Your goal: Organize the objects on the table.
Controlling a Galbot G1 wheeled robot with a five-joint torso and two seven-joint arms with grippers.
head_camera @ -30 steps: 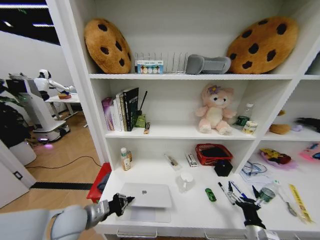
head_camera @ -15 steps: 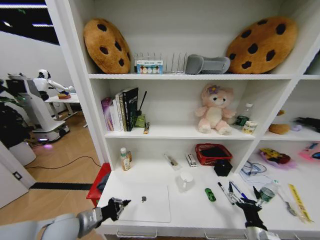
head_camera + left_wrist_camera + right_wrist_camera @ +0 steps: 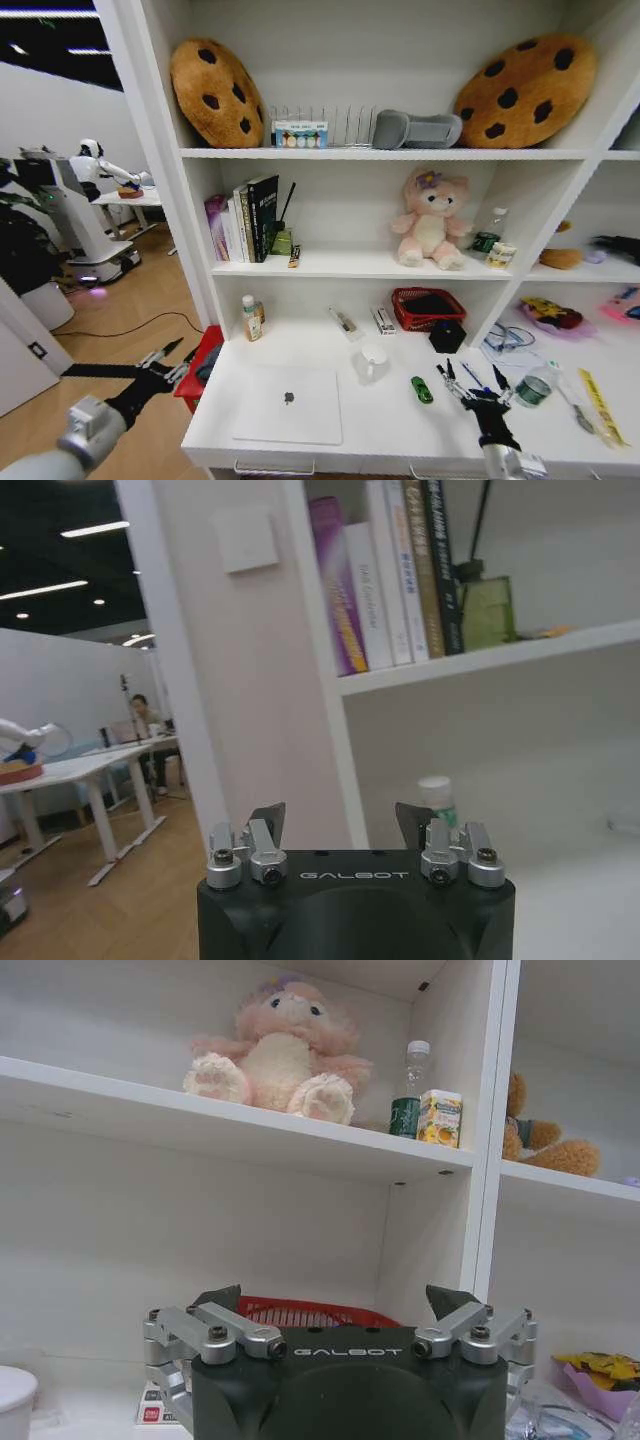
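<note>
Silver laptop (image 3: pixel 288 404) shut, near table (image 3: pixel 370 430) edge | left gripper (image 3: pixel 165 358) off-table, right gripper (image 3: pixel 470 385) over pens (image 3: pixel 462 378): jaws open

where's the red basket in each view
head view: red basket at the back of the table, right of centre.
right wrist view: red basket straight ahead of the right gripper, against the back wall.
left wrist view: faces the books instead.
shared landmark: pink plush toy on the shelf above the basket.

Bright, even indoor light with soft shadows; wide-angle bending at edges, wrist backgrounds slightly soft.
</note>
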